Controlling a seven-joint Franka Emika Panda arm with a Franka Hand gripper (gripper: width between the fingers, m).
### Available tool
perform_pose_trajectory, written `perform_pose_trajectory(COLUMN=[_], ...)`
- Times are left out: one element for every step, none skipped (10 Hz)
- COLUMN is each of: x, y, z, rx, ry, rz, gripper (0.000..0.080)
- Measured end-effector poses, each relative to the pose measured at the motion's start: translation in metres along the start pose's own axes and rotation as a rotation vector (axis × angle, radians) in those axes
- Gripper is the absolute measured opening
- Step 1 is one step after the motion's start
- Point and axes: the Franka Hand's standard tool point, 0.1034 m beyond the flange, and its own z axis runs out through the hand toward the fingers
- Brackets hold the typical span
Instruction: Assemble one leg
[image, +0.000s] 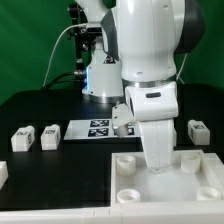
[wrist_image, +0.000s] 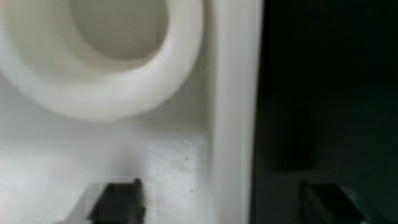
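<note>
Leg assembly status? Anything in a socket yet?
Done: nothing seated; the visible round sockets on the large white square panel look empty. In hand: nothing; the gripper is open, low over the panel's edge beside one socket. Left: everything; small white plastic leg blocks lie loose, one at the exterior view's right, two at its left.

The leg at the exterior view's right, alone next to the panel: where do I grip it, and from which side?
Come from straight above and close on two opposite side faces of the leg, probably across its shorter width. It lies low on the black table, apart from the panel, with nothing touching it, so a top approach looks free.
</note>
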Motion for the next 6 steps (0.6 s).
perform_pose_trajectory(x=[-0.0003,-0.0005,-0.0007,-0.0010,-0.0012,-0.0015], y=[0.0000,0.0000,0.0000,0.0001,0.0001,0.0001], z=[0.0001,0.0001,0.0001,0.0001,0.0001,0.0002], rx=[0.000,0.000,0.000,0.000,0.000,0.000], ry=[0.000,0.000,0.000,0.000,0.000,0.000], rz=[0.000,0.001,0.001,0.002,0.002,0.003], gripper=[0.0540,0.0615,0.0643,0.0643,0.0648,0.0648])
